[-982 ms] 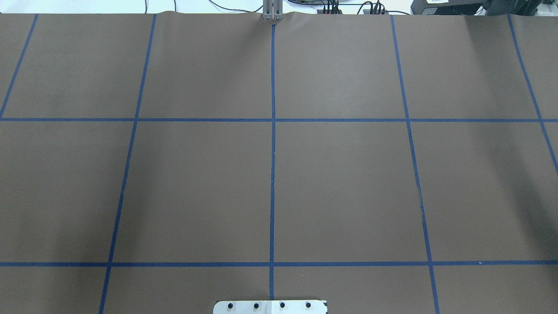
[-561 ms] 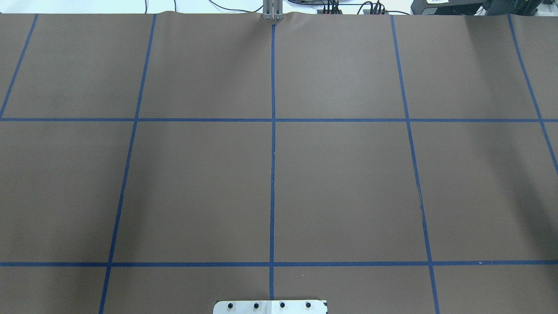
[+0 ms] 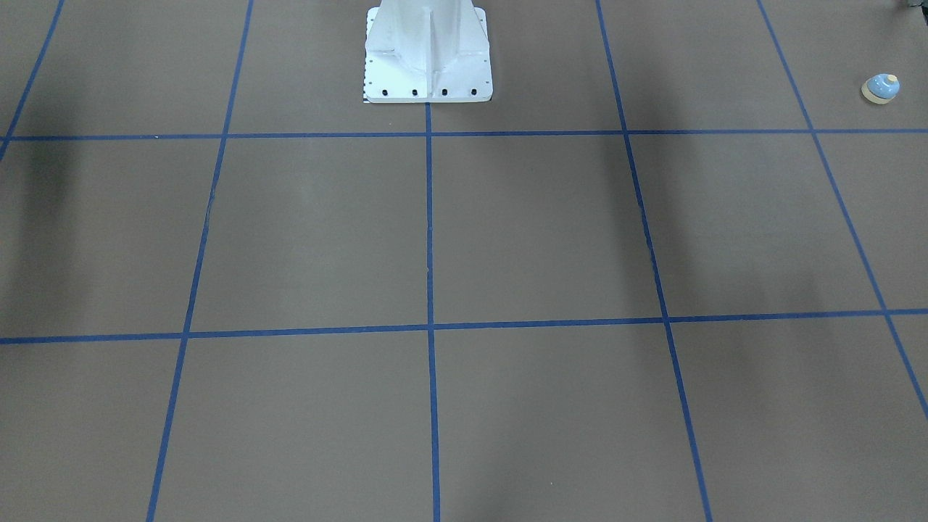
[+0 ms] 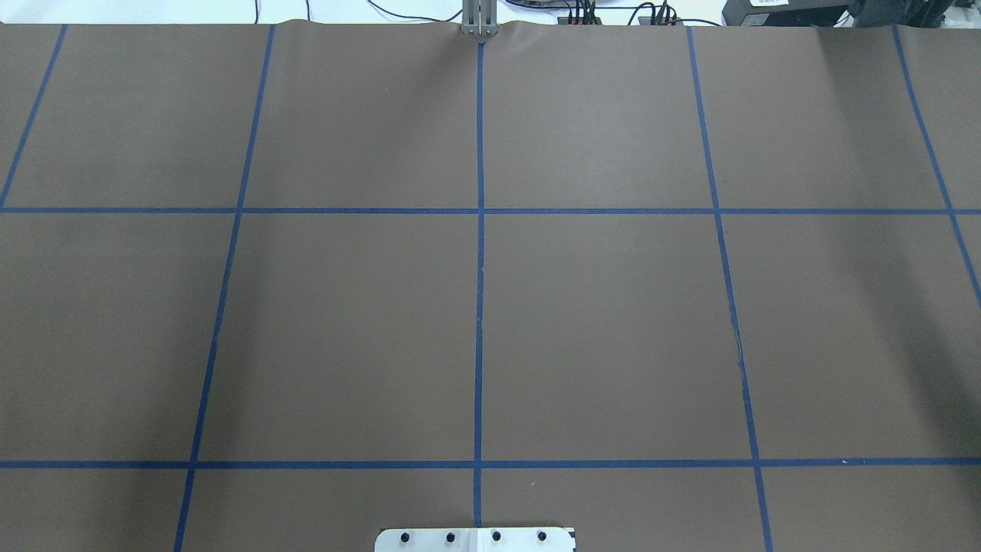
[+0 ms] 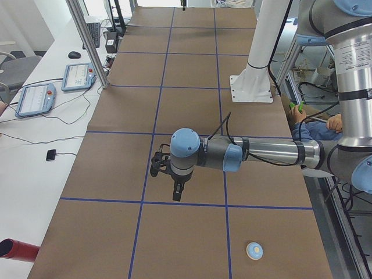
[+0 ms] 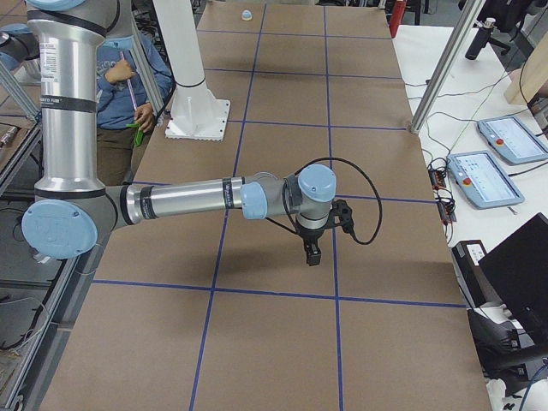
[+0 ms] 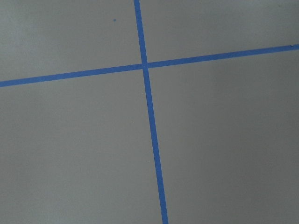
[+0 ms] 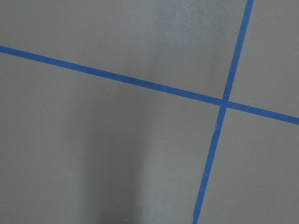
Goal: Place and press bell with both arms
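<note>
Front-facing view: the bell (image 3: 881, 88) sits upright by the bench's corner at my left end, near the robot-side edge, with nothing touching it. The white pedestal (image 3: 428, 72) stands at that edge's middle.

Overhead: brown paper (image 4: 345, 322) and blue tape lines (image 4: 480, 230), neither bell nor gripper in frame.

Left-end view: my left gripper (image 5: 177, 192) hangs over mid-bench, well apart from the bell (image 5: 254, 250). I cannot tell whether its fingers are spread or pressed together.

Right-end view: my right gripper (image 6: 312, 255) hangs likewise, equally unreadable.

Wrist views: tape crossings only.

The pick-up looks unstarted. Next, I judge, my left arm must swing to that corner and come down over the dome.
</note>
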### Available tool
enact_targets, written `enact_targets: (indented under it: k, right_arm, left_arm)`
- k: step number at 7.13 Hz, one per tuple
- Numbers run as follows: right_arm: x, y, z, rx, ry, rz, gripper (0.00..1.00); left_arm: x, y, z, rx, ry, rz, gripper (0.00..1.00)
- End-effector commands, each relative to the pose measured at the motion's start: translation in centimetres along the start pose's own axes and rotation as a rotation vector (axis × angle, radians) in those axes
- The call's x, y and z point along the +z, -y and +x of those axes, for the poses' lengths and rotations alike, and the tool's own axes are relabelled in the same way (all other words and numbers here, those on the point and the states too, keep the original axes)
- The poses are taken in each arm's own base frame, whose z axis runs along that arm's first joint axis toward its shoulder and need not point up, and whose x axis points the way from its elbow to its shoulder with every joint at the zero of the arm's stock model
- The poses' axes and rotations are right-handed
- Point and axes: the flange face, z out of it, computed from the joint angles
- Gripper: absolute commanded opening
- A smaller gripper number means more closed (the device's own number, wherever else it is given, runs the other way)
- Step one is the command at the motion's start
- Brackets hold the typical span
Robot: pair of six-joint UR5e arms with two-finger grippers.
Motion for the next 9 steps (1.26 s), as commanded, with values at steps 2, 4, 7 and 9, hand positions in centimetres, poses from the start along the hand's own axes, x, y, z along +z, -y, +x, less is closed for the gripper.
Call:
enact_targets:
  k: [2,4,7,9]
  right_arm:
    - [0.5,-1.2,0.4,0.002,0.0,0.001,1.0]
    - [0.4,-0.9,0.2,-0.03,0.001,0.04,1.0]
    - [0.4,-0.7,-0.8,-0.047,0.044,0.048,1.0]
    - [0.9,-0.6,-1.2,-0.05,0.056,0.036,1.0]
  left_arm:
    - [0.9,-1.6,-0.8,-0.012,-0.001,-0.014,1.0]
    - [1.4,-1.9,-1.2,-0.028,-0.002,-0.029,1.0]
    - [4.4,-8.8,-4.2,-0.123,0.001,-0.126,1.0]
    - [7.6,-13.7,-7.5,-0.196,0.004,-0.198,1.0]
